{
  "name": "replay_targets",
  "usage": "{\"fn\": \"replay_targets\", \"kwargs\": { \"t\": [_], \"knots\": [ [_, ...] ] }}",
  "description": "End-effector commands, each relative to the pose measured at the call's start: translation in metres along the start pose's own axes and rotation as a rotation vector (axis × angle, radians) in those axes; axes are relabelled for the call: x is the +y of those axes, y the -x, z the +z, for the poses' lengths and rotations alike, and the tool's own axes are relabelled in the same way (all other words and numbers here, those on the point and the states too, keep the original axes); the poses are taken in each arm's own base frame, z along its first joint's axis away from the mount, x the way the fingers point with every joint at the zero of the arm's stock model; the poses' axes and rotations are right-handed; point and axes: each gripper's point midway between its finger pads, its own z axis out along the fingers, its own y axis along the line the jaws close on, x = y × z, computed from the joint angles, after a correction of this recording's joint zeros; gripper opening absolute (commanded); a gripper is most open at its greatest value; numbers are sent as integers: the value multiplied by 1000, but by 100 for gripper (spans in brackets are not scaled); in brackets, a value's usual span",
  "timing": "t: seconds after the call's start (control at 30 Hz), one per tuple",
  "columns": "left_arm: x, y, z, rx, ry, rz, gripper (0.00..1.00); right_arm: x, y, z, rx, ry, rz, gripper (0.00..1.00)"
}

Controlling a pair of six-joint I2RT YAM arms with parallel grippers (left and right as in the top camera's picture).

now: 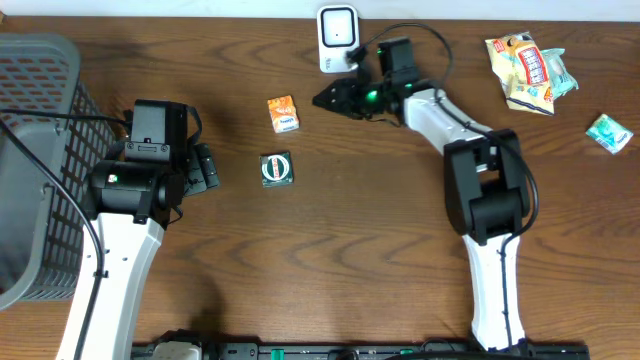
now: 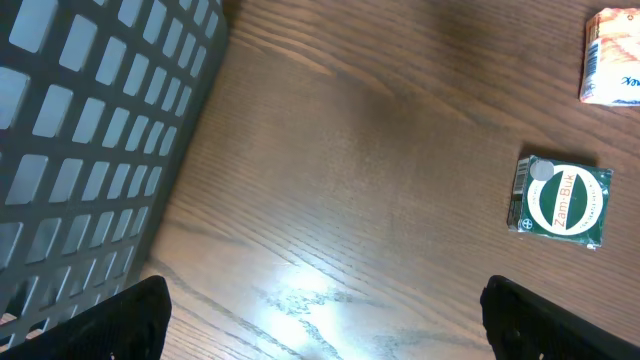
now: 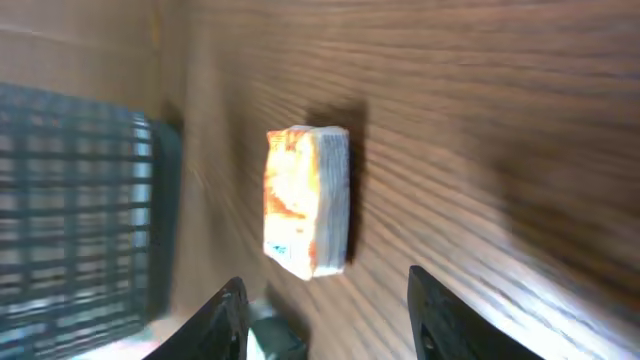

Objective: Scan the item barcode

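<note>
Now | step: likely pick-up approach; packet (image 1: 283, 113) lies on counter (image 1: 380, 260), near-left of scanner (image 1: 338, 38) | right fingers (image 1: 330, 99) parted, empty, beside packet | left fingers (image 1: 205, 166) spread wide, idle | next: straddle packet, clamp.

Pincers: two, left pincer (image 1: 205, 167) and right pincer (image 1: 330, 99)
Basket: one, grey basket (image 1: 40, 150), left of left pincer
Scanner: one, white scanner (image 1: 338, 38), just beside right pincer
Small goods on table (image 1: 380, 260): five
- orange packet (image 1: 283, 113), in front of right pincer
- green tin (image 1: 276, 169), in front of left pincer
- snack bag (image 1: 527, 72) and two teal sachets (image 1: 609, 132), all well to the right of right pincer
</note>
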Motion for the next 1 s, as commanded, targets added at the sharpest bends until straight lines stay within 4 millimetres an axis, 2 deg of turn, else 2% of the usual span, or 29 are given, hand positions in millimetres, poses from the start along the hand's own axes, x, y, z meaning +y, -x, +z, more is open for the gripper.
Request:
{"fn": "replay_targets", "kwargs": {
  "t": [0.0, 0.13, 0.3, 0.53, 0.73, 0.87, 0.97],
  "knots": [
    [-1, 3, -3, -8, -1, -6, 98, 6, 1, 16, -47, -142, -129, 46],
    [-1, 3, -3, -8, -1, -6, 98, -4, 2, 30, -109, -321, -172, 52],
    [-1, 4, -3, -9, -1, -6, 97, 0, 0, 42, -150, -427, -251, 54],
    [-1, 4, -3, -9, -1, -6, 98, 16, 4, 52, -185, -406, -312, 52],
    [-1, 4, -3, -9, -1, -6, 98, 15, 6, 56, -200, -400, -321, 52],
    [-1, 4, -3, -9, -1, -6, 98, 4, -4, 70, -176, -398, -311, 52],
    [-1, 4, -3, -9, -1, -6, 98, 3, -16, 80, -137, -365, -308, 50]
  ]
}}
